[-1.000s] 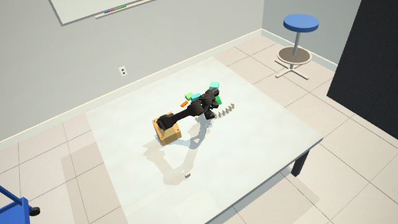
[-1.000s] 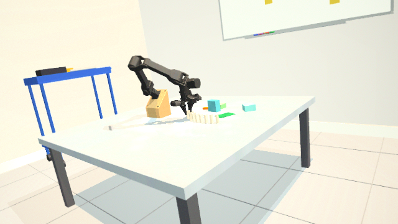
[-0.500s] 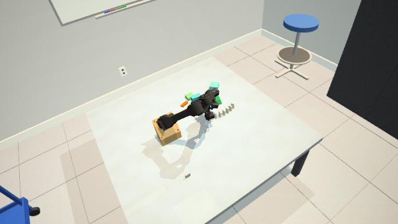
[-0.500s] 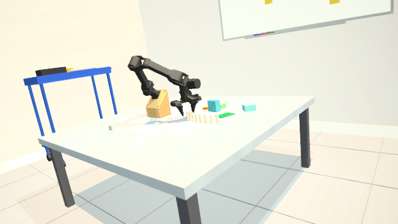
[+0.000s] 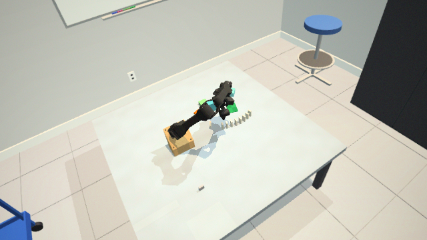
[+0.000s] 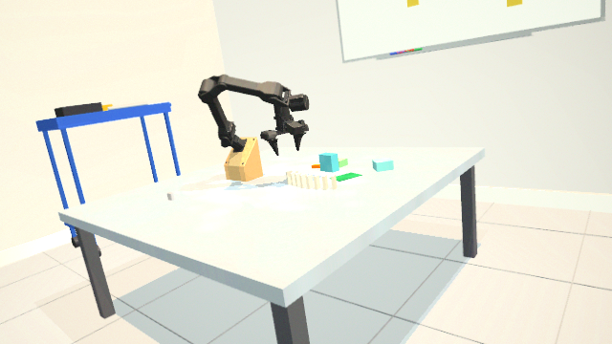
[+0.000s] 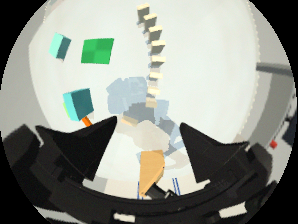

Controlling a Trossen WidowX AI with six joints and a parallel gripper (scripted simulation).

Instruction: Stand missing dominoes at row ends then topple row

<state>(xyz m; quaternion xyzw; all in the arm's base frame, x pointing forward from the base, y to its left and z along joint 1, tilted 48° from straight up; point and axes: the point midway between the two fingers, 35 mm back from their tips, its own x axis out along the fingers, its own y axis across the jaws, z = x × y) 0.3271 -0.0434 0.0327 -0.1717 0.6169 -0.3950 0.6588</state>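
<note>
The pale table (image 5: 273, 143) (image 6: 215, 225) carries the black arm (image 5: 197, 117) (image 6: 246, 86), mounted at nine o'clock of the row in the top view. The gripper (image 5: 227, 107) (image 6: 288, 152) (image 7: 149, 121) is held above the table, its fingers wide apart with nothing between them. The row of standing dominoes (image 5: 236, 122) (image 6: 311, 182) (image 7: 158, 46) runs up towards twelve o'clock in the wrist view. A lone domino (image 5: 210, 124) (image 7: 130, 121) is seen off the row's arm-side end, at about eight o'clock there; whether it stands cannot be told. If it is to be gripped, the row's end could be clipped by a widely spread finger during descent. Too wide or skewed a placement could stop the fall; a dragging release could start it early.
</note>
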